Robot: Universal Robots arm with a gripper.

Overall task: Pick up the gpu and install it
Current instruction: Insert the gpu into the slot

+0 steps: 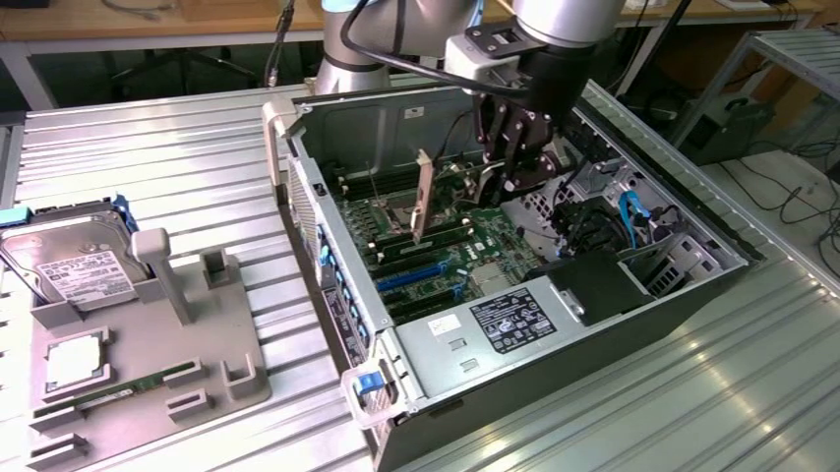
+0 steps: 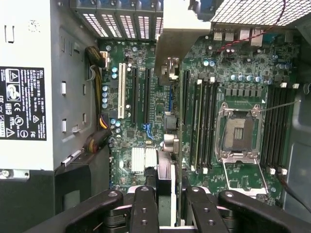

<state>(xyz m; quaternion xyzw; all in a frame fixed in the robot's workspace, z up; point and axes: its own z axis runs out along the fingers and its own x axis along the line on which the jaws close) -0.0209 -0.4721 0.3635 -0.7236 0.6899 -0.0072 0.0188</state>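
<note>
End effector pinches the gpu edge-on, upright above the motherboard. Best practice: keep the card vertical, edge aligned over its slot, bracket toward the case rear.

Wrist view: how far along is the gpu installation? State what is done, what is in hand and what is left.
Done: the gpu is picked up, clamped edge-on in the gripper. In hand: it hangs inside the open computer case, over the motherboard near its expansion slots. Left: seating it; it does not look pressed into a slot yet.
</note>
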